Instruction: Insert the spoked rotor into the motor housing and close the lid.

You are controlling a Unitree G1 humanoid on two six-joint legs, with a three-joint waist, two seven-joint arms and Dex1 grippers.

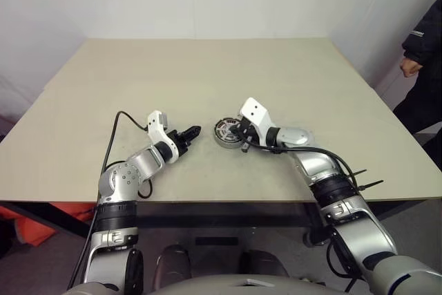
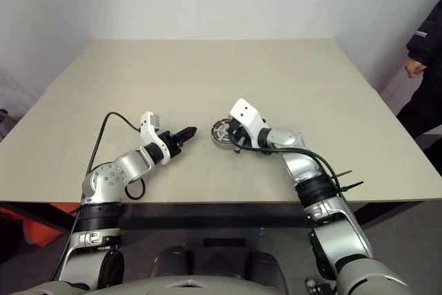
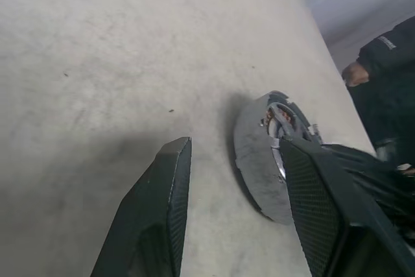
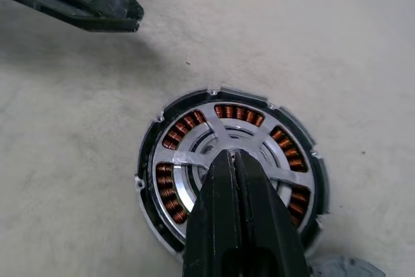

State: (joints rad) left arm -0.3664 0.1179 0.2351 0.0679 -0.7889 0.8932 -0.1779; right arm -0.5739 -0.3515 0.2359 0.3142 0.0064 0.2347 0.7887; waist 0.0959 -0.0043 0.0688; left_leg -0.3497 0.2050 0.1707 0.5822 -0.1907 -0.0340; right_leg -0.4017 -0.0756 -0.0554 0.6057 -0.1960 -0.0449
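The housing point(image 4: 230, 176) lies flat on the table point(image 1: 207, 74), a little right of its middle and toward the near edge, its open face turned straight up, so its axis is vertical and, being round, it has no long side to favour. In the right wrist view the rotor point(image 4: 259, 144) sits inside it, silver spokes crossing over the ring of copper windings point(image 4: 240, 113); whether it is fully seated I cannot tell. The right gripper point(image 4: 235, 155) is the nearer one: its two fingers are pressed tight together with nothing between them, and their tips rest over the hub at the centre, coming in from the housing's right at a shallow downward slant. The left gripper point(image 1: 188, 133) waits just beside the housing on its left, apart from it, jaws about half open and empty, pointing across at the rim point(image 3: 249, 160). A grey round piece point(image 1: 297, 136), likely the lid, lies under the right wrist just right of the housing. By my reading the insertion is nearly done and the lid comes next; the right arm is closest to it. A person point(image 1: 425, 67) stands by the table's right edge.
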